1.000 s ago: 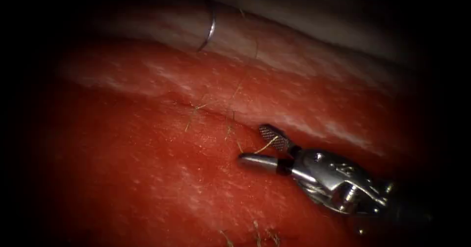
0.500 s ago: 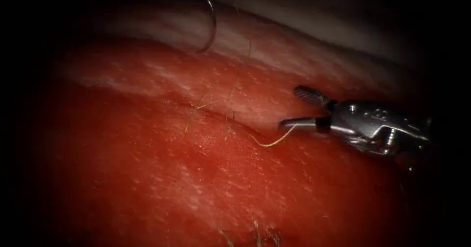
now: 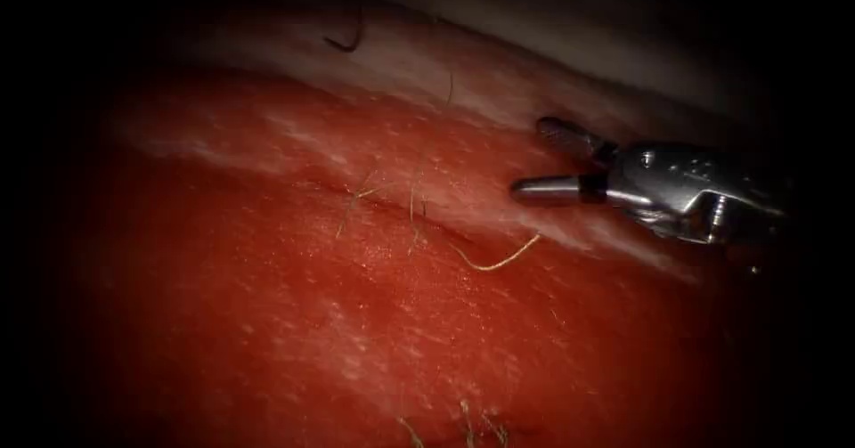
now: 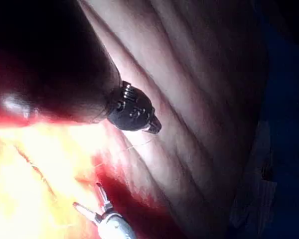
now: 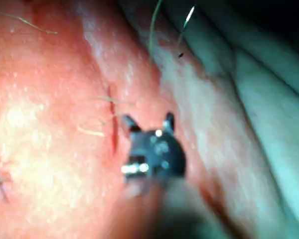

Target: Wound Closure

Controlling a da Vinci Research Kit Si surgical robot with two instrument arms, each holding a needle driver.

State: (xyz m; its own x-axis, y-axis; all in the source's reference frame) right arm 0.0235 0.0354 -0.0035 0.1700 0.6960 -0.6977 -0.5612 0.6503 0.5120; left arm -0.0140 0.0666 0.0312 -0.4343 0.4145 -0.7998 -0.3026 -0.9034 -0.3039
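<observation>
One needle [image 3: 352, 22], one right tool [image 3: 545, 158] agape, empty

Endoscope view was pretty dim overall. One pool of light sat on the middle of the tissue [image 3: 356, 305], and it faded to near black all the way round the edges, so a heavy vignette. The metal of my right gripper [image 3: 530, 158] threw back bright glints. The needle [image 3: 354, 20] barely caught any light up in the dark at the top. Left wrist view was rough: the tissue was blown out to pure glare where the light hit, while my left gripper [image 4: 153, 127] and its shaft were just a black silhouette. Right wrist view was strongly lit, with a washed-out hot patch on the tissue.
</observation>
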